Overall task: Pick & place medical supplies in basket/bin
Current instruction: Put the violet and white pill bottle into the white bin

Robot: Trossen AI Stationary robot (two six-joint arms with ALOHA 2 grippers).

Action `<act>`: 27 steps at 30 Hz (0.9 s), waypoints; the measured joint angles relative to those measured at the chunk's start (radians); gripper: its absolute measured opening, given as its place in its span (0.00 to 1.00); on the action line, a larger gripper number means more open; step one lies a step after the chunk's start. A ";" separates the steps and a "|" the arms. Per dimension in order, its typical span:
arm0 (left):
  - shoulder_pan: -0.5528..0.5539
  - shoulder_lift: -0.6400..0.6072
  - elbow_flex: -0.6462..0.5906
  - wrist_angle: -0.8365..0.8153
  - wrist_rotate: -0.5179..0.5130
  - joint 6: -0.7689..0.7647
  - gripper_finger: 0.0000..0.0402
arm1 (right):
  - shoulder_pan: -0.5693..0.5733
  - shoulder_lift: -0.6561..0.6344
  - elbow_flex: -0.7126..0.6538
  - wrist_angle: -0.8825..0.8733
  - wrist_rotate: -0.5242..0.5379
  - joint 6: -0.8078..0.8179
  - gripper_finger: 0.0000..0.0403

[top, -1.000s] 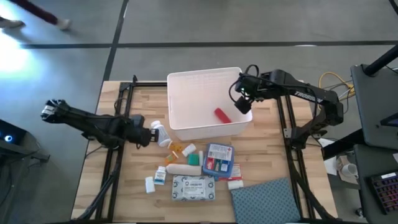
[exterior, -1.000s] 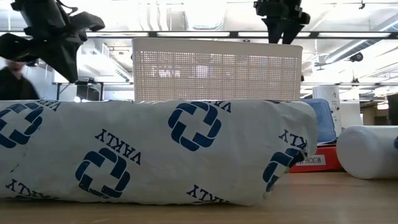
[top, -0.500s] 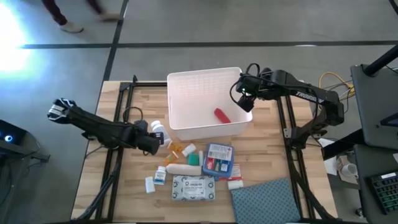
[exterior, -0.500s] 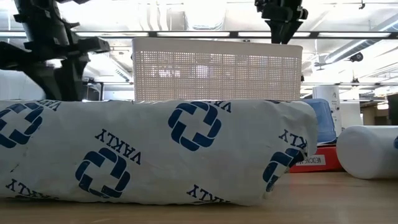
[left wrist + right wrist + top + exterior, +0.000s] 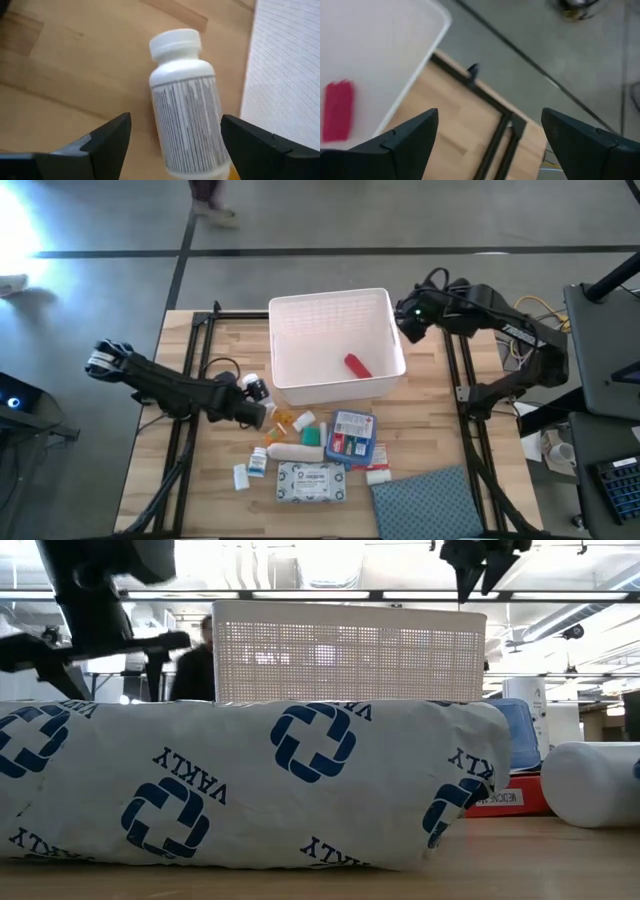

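A white pill bottle (image 5: 185,105) lies on its side on the wooden table (image 5: 215,345), by the near left corner of the white basket (image 5: 290,315). My left gripper (image 5: 175,120) is open, tipped down over the bottle, one finger on each side, and no touch shows. In the basket lies a red tube (image 5: 358,365). My right gripper (image 5: 408,320) hangs open and empty just right of the basket, outside its rim. More supplies lie near the front: an orange vial (image 5: 283,420), a white roll (image 5: 290,451), a blue-red-white box (image 5: 350,437) and a grey-green packet (image 5: 311,483).
A blue-grey cloth (image 5: 425,500) lies at the near right corner. In the low view the packet (image 5: 250,785) fills the foreground, with a white bottle (image 5: 600,785) to its right. Bare wood lies left of the basket. A person (image 5: 200,660) stands beyond the table.
My left gripper has come down toward the pill bottle, rolled about its own axis and opened. My right gripper has left the space over the basket, going up and toward the table's right edge, still open. The supplies have not moved.
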 joint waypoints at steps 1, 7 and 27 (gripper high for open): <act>0.012 0.007 -0.007 0.016 0.000 -0.007 0.71 | -0.004 -0.008 -0.003 0.000 0.019 0.011 0.86; 0.063 -0.021 -0.100 0.172 -0.003 -0.023 0.72 | -0.007 -0.049 -0.039 0.000 0.041 0.058 0.85; 0.098 -0.159 -0.383 0.484 0.088 0.045 0.72 | -0.007 -0.030 -0.178 -0.001 0.017 0.167 0.84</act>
